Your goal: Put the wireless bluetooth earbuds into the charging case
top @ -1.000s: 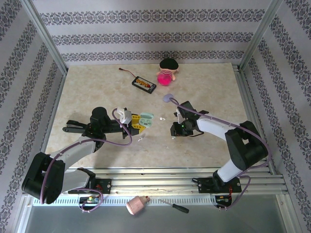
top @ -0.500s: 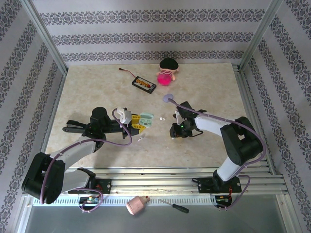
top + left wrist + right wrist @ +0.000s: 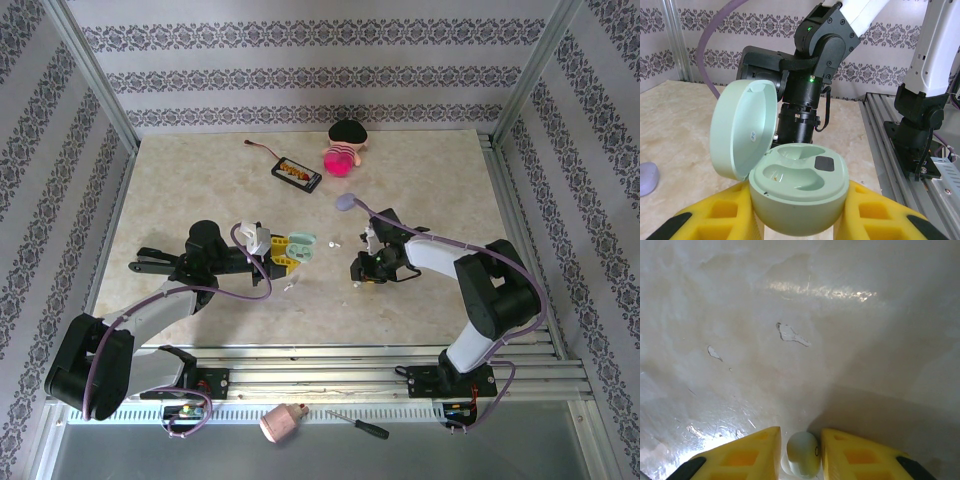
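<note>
My left gripper is shut on the mint green charging case, gripping its base between the yellow fingers. The lid stands open to the left and both wells are empty. In the top view the case sits just left of centre. My right gripper points down at the table, part open around a mint green earbud close to the surface. From above, that gripper is a short way right of the case. A white earbud lies on the table between the two arms.
A lavender pebble-shaped piece lies behind the right wrist, and also shows at the left edge of the left wrist view. A black tray, a pink toy and a cable sit at the back. A small fleck lies near the left gripper.
The right arm's elbow has swung and its wrist has shifted slightly right; the gripper stays low over the same spot. The left arm and the case have not moved.
</note>
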`<state>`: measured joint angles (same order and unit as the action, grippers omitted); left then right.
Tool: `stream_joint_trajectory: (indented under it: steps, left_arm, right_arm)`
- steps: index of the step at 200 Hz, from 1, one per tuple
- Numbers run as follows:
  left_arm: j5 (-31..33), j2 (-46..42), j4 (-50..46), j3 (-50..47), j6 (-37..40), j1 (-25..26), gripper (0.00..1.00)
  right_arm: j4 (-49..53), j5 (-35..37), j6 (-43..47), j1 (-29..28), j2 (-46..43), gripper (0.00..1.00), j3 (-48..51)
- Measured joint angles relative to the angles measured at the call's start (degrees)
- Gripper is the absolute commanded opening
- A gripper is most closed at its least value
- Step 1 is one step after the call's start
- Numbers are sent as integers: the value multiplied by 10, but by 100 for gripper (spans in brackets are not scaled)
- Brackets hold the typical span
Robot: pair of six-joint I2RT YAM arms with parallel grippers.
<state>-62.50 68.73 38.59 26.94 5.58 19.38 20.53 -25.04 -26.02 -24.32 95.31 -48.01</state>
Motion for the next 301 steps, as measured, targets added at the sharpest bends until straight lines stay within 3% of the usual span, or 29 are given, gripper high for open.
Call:
stream_joint_trajectory:
  steps: [255, 301]
  left_arm:
    - [0, 0, 0, 0, 0, 0, 28]
    - [0, 0, 0, 0, 0, 0, 28]
  right_arm:
    - [-67, -49, -24, 1, -3, 28, 31]
    - [-68, -50, -21, 1, -2, 20, 31]
